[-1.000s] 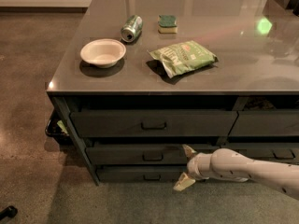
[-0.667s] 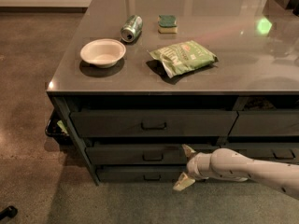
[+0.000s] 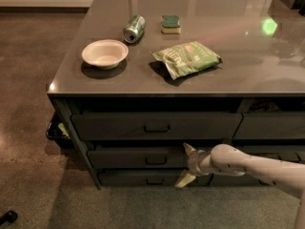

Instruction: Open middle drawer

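The middle drawer (image 3: 133, 157) is the dark grey front of medium height between a taller top drawer (image 3: 119, 126) and a thin bottom drawer (image 3: 128, 178). It looks shut, with its small pull handle (image 3: 156, 160) at the centre. My gripper (image 3: 186, 164) reaches in from the right on a white arm (image 3: 248, 168). It is open, with one fingertip (image 3: 188, 149) at the drawer front's upper right end and the other down by the bottom drawer. It sits just right of the handle and holds nothing.
On the grey countertop (image 3: 238, 66) are a white bowl (image 3: 105, 54), a tipped can (image 3: 134, 28), a sponge (image 3: 170, 24) and a green chip bag (image 3: 187, 58). More drawers (image 3: 269, 126) lie to the right. Brown floor (image 3: 28, 128) lies to the left.
My gripper has shifted slightly in front of the drawers. The drawers and countertop objects have not moved.
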`<state>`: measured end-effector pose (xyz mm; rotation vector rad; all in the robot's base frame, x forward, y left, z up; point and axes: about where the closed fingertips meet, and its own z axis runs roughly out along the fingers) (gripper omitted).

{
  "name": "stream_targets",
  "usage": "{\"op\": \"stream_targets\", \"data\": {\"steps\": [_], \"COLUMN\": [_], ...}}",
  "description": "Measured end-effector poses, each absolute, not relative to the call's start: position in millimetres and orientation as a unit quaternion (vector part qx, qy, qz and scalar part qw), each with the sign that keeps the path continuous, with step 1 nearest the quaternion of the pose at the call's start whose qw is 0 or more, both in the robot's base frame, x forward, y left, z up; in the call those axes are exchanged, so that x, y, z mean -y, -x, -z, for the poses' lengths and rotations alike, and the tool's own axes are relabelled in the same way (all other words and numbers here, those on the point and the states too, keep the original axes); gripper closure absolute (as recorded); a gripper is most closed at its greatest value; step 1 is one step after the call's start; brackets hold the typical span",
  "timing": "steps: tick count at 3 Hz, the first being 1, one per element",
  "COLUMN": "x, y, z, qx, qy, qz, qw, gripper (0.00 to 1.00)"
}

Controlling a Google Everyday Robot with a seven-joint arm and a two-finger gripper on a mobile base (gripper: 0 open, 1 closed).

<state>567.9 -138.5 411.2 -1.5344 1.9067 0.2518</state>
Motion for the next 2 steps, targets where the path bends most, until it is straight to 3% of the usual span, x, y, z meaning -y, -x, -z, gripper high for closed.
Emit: {"op": "stream_targets", "data": {"steps": [2], "x": [135.4], "y": [-579.4], "z": [-398.7], "qx": [-0.73], "qy": [0.587], "qz": [-0.11], "qw": [0.333], "gripper": [0.0]}}
